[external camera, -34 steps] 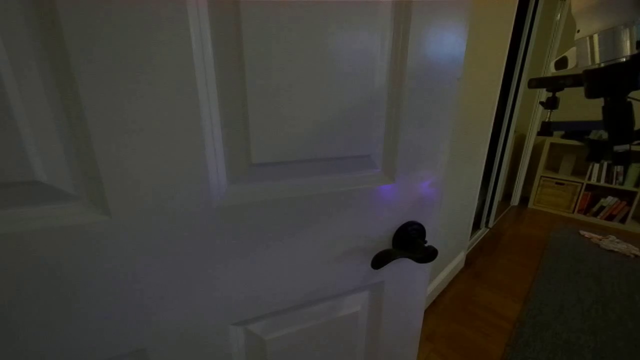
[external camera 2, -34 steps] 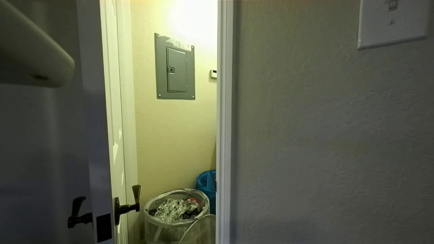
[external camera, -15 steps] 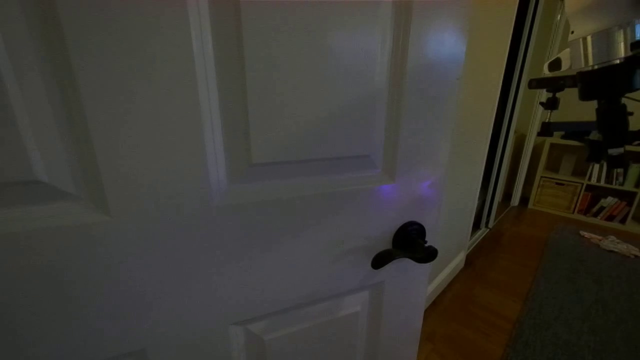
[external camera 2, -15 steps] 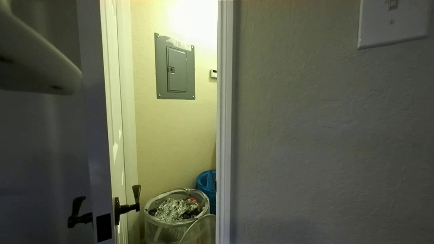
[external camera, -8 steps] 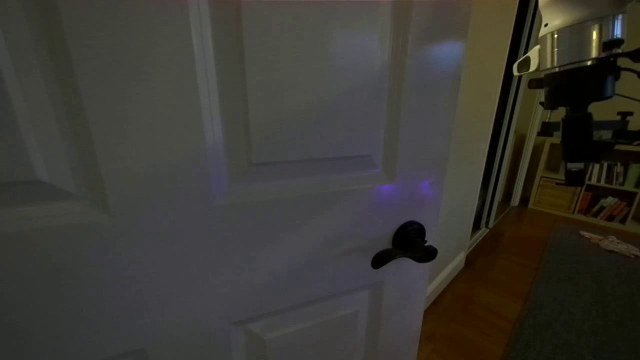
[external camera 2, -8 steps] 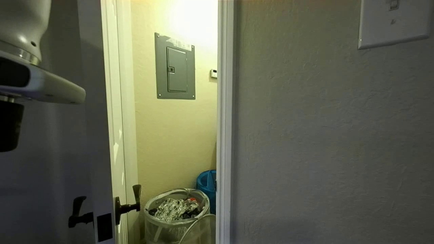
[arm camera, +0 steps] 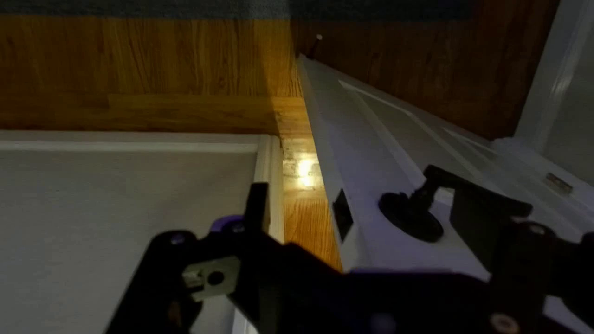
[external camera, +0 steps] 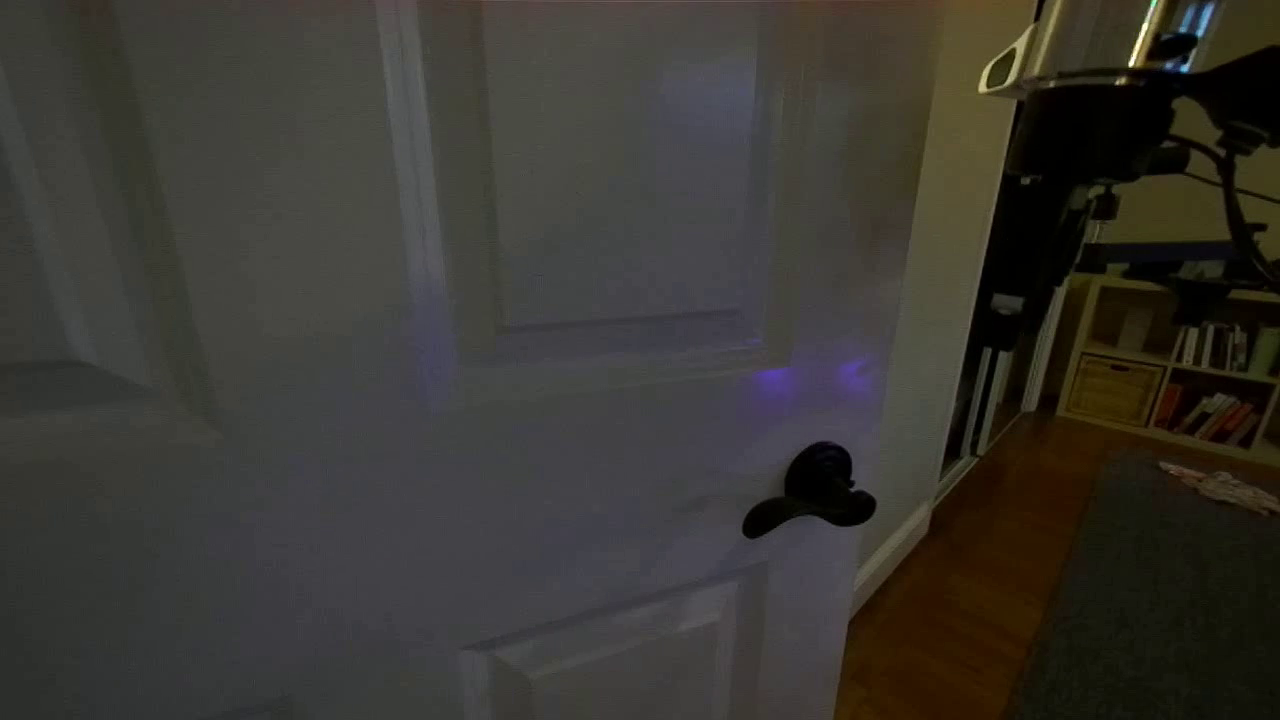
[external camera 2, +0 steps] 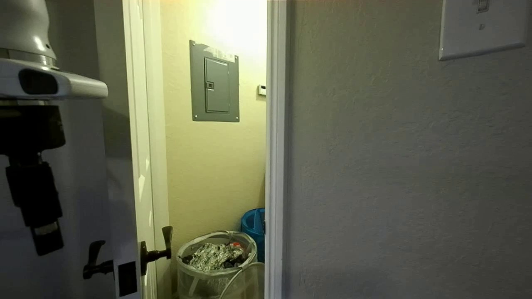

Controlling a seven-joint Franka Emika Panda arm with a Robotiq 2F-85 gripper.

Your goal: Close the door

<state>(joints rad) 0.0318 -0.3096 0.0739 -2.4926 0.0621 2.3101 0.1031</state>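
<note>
The door (external camera: 450, 440) is standing ajar, apart from the door frame (external camera 2: 276, 149), probably needing a steady push frameward near its latch edge (external camera 2: 118, 174); smooth white paint is covering raised panels (external camera: 620, 170). The angular black tool (arm camera: 362, 199) is hanging spread wide, gripping nothing. A dark lever (external camera: 812, 508) is curving outward.

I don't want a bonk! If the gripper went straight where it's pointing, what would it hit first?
Maybe the door: the gripper points mostly down, and the wrist view shows the door's edge between its fingers. Depth's unclear; it could slip past to the floor.
</note>
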